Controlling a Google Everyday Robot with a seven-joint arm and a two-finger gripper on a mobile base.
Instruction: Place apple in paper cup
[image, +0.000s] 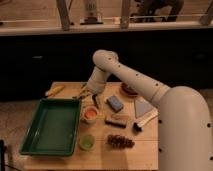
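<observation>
The paper cup (90, 115) stands on the wooden table (145, 150), just right of the green tray. Its walls are pale and its inside looks orange. I cannot make out the apple as a separate thing; it may be the orange mass in the cup or hidden by the gripper. My gripper (95, 101) hangs from the white arm (130, 75), just above and behind the cup and left of the blue sponge (115, 103). It is open and holds nothing.
A green tray (50, 125) fills the table's left side. A small translucent green cup (86, 142) stands at the front. A yellow object (54, 91), a dark bowl (129, 91), a brown bar (118, 120), a white-handled brush (143, 114) and a dark cluster (120, 141) lie around.
</observation>
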